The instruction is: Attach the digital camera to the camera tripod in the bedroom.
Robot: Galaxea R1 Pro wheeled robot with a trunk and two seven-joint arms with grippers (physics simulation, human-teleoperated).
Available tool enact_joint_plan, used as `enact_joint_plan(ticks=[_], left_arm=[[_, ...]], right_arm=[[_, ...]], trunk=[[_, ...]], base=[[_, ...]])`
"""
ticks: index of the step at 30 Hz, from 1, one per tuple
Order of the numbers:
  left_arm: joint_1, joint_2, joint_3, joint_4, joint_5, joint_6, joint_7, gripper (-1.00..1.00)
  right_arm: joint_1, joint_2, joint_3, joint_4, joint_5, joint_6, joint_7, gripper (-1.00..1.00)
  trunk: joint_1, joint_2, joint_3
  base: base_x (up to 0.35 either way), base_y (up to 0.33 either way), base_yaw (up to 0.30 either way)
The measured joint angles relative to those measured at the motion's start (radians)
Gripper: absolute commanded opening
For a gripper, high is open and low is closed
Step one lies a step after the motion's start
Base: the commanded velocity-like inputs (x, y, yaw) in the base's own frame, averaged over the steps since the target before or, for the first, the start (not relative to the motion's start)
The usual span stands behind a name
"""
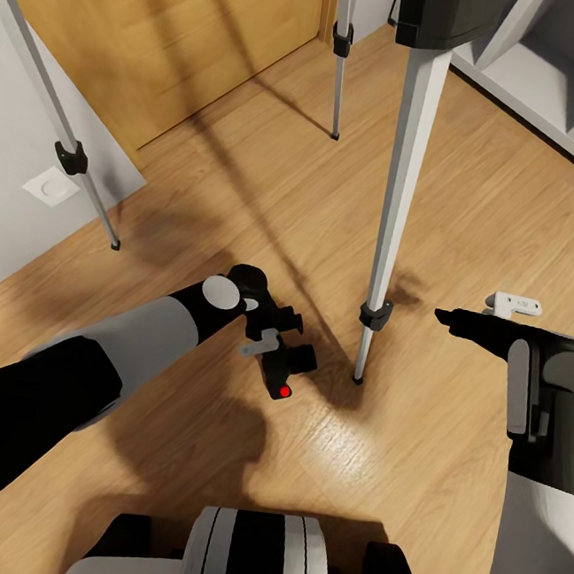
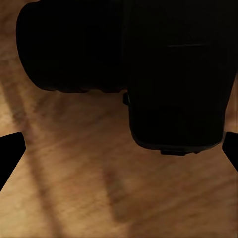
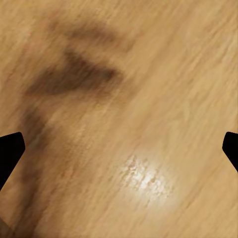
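My left claw (image 1: 273, 350) is open over the digital camera (image 1: 288, 369) on the wood floor (image 1: 244, 193). The camera is small and black, with a red dot on its body. In my left wrist view the digital camera (image 2: 148, 64) is big and dark, with its round lens sticking out to one side, and the tips of my fingers (image 2: 9, 153) show at both edges. The camera tripod (image 1: 390, 245) stands right in front of me. Its nearest leg is a thick silver pole with a black clamp low down, and its foot is on the floor just beside the camera, on the side toward my right arm. The camera is near that leg but I cannot tell if they touch. Two more thin silver legs stand farther off, one by the white wall (image 1: 12, 193) and one in front of the wooden door (image 1: 191, 35). My right claw (image 1: 448, 319) hangs over the floor on the other side of that near leg, well apart from the camera. It is spread wide with nothing in it, and my right wrist view has only the floor (image 3: 148, 109) between its dark fingertips (image 3: 10, 153). A white shelf (image 1: 558, 95) sits behind the tripod.
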Motion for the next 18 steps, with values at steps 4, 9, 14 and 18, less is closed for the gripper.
enact_joint_plan(ticks=[4,9,14,18], left_arm=[[0.000,0.000,0.000,0.000,-0.004,-0.001,-0.004,1.00],[0.000,-0.001,0.000,0.000,-0.024,-0.001,-0.016,1.00],[0.000,-0.001,0.000,0.001,-0.037,-0.001,-0.026,1.00],[0.000,-0.002,0.000,0.001,-0.045,-0.001,-0.032,1.00]], right_arm=[[0.000,0.000,0.000,0.000,0.001,0.000,0.000,1.00],[0.000,0.000,0.000,0.000,0.000,0.000,0.000,1.00],[0.000,0.000,0.000,0.000,0.000,0.000,0.000,1.00],[0.000,0.000,0.000,0.000,0.000,0.000,0.000,1.00]], trunk=[[0.000,0.000,0.000],[0.000,0.000,0.000],[0.000,0.000,0.000],[0.000,0.000,0.000]], base=[[0.000,0.000,0.000],[0.000,0.000,0.000],[0.000,0.000,0.000],[0.000,0.000,0.000]])
